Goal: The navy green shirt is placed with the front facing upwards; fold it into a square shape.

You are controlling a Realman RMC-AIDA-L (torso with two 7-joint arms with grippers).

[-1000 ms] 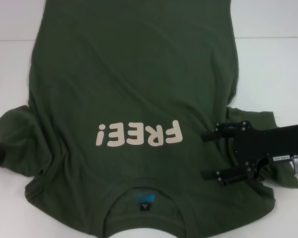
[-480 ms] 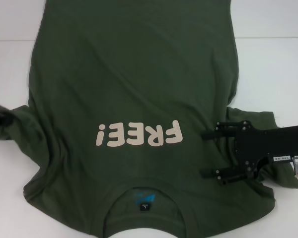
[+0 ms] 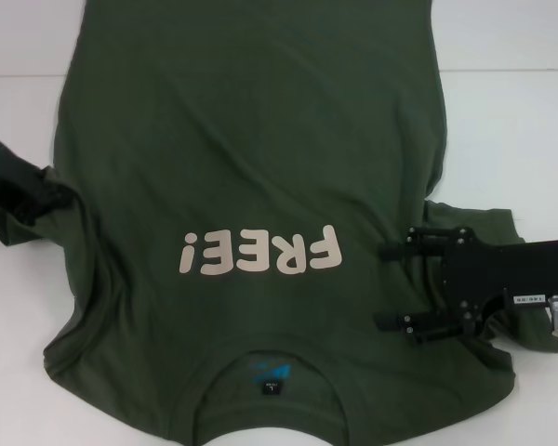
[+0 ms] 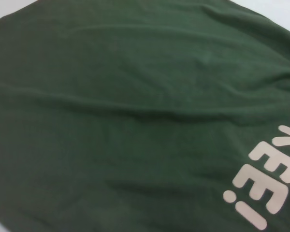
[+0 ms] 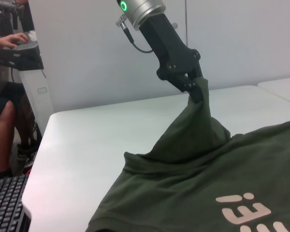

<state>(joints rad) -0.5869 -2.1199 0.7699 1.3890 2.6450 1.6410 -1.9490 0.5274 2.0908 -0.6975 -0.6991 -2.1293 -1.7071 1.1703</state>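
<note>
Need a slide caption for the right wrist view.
Left gripper lifts the navy green shirt by its sleeve above the white table.

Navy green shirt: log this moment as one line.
left end effector: shut on navy green shirt sleeve, lifted | right end effector: open, over other sleeve | fold: unfinished

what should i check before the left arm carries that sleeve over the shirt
1. Left gripper has the left sleeve: ok, shut on the cloth and holding it up off the table.
2. Navy green shirt front up: ok, FREE! lettering shows.
3. Right gripper out of the fold path: not ok, it sits open over the right sleeve.
4. Shirt body flat: not ok, creases run near the lifted sleeve.
5. Firmness of the grip: cannot tell.
</note>
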